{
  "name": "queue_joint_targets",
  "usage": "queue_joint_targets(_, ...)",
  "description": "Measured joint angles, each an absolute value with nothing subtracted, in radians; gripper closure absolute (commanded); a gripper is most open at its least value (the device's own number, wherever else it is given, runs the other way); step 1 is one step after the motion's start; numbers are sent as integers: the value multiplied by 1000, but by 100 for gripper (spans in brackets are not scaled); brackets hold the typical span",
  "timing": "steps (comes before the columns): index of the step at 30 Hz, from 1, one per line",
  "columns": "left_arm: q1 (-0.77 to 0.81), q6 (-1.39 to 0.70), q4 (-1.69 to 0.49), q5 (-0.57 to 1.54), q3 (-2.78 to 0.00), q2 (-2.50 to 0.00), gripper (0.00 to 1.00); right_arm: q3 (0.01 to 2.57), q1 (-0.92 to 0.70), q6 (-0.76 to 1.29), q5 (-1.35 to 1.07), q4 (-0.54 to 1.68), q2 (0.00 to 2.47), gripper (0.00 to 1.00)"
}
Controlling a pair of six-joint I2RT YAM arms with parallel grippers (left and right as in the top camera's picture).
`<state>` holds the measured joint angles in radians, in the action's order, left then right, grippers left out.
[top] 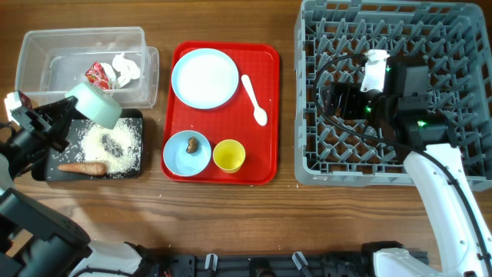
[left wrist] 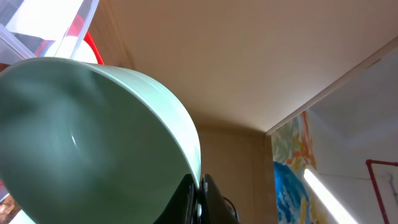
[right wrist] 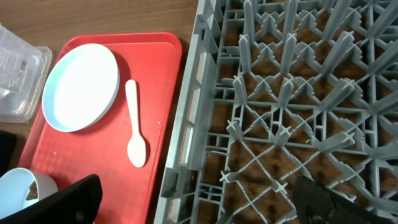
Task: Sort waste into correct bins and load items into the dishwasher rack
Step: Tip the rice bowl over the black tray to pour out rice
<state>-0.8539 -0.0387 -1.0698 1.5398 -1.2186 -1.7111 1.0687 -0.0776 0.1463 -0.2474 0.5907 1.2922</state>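
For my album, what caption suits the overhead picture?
Left claw tilts pale green bowl over the black tray; right claw hangs open above the grey rack.

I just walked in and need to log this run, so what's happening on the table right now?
The left gripper holds the pale green bowl tipped over the black tray, where rice and a carrot piece lie. The wrapper and tissue are in the clear tub. The plate, spoon, yellow cup and blue bowl with a brown lump sit on the red tray. The right gripper hangs open over the dishwasher rack, with no dishes visible in it.
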Motion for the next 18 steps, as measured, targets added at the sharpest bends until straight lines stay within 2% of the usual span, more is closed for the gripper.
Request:
queue_joint_targets(7,-855,-43,-1054,1502,-1219,-1711,96,1069,-78,146,-247,591,1292,0)
queue_joint_targets(9,-869,-96,-1028,1316,-1218,-1711,96,1069,-78,146,-247,591,1292,0)
queue_joint_targets(11,-878,-142,-1032,1219,-1218,-1711,96,1069,-78,146,-247,591,1292,0)
queue_joint_targets(15,-865,-164,-1031,1220,-1218,-1696,96,1069,-78,146,-247,591,1292,0)
queue_joint_targets(18,-778,-177,-993,1226,-1214,-1609,96,1069,-78,146,-247,591,1292,0)
